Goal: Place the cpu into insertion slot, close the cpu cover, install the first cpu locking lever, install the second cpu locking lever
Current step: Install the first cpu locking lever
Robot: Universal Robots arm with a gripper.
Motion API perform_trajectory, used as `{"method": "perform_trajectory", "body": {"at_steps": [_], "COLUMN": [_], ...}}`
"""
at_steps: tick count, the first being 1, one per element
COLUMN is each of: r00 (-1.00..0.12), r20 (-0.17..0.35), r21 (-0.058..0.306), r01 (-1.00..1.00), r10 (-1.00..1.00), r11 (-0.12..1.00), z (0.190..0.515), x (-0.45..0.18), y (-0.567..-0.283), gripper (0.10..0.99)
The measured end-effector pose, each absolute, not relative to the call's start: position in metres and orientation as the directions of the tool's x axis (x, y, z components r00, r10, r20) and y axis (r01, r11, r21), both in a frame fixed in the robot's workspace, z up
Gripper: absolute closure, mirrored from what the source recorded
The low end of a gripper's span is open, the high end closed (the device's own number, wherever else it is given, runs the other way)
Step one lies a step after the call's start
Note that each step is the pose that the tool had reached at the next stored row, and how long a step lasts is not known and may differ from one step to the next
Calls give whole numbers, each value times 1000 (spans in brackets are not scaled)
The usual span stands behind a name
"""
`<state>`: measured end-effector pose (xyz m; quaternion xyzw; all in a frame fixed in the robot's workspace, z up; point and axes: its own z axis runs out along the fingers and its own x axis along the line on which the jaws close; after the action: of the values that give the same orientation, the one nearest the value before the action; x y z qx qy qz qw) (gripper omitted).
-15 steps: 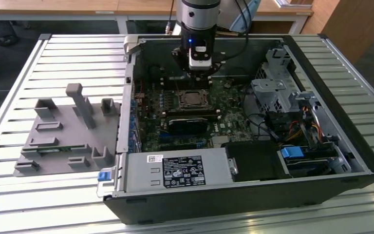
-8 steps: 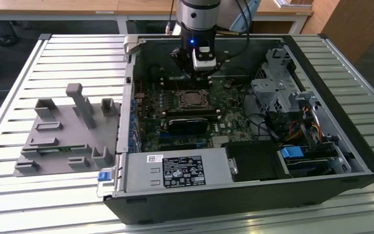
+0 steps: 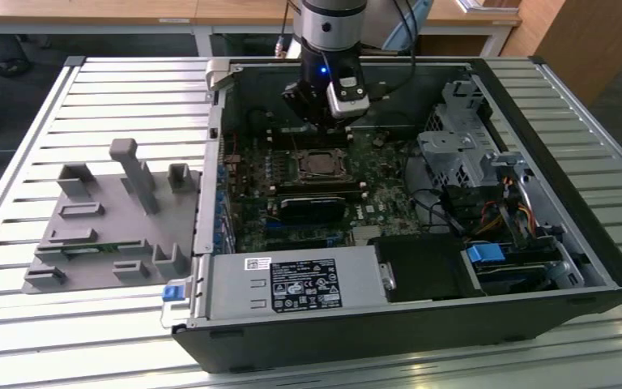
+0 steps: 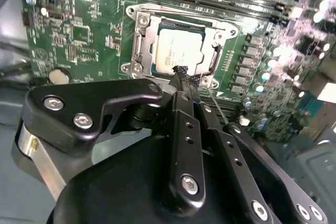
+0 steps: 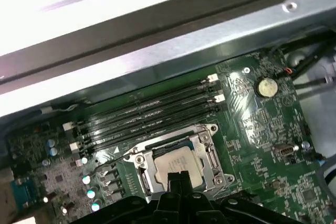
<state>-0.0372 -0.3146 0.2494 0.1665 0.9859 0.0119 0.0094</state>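
Observation:
The cpu (image 4: 177, 51), a pale silvery square, lies in the insertion slot (image 3: 317, 164) on the green board; it is also seen in the first wrist view (image 5: 176, 164). The cpu cover (image 4: 148, 45), a silvery frame, lies flat around it, and the frame (image 5: 211, 153) hugs the chip's edge there too. A thin wire lever (image 4: 220, 109) sticks out beside the socket, as does a lever wire (image 5: 107, 162) in the first wrist view. My gripper (image 4: 181, 72) hangs just above the socket's edge, fingers shut together with nothing between them. In the exterior view the gripper (image 3: 327, 126) sits behind the socket.
The open computer case (image 3: 570, 243) lies on a slatted table. Long memory slots (image 5: 147, 114) run beside the socket. A black card (image 3: 313, 207), a power supply (image 3: 300, 284) and a drive cage (image 3: 462, 154) crowd the board. A grey fixture (image 3: 117, 219) stands at the exterior view's left.

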Motion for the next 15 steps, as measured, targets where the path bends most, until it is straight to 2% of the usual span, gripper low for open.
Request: {"method": "perform_trajectory", "body": {"at_steps": [15], "r00": [-997], "r20": [-15], "r21": [26], "r01": [74], "r10": [75], "r11": [997], "z": [248], "x": [-37], "y": [-315], "gripper": [980]}}
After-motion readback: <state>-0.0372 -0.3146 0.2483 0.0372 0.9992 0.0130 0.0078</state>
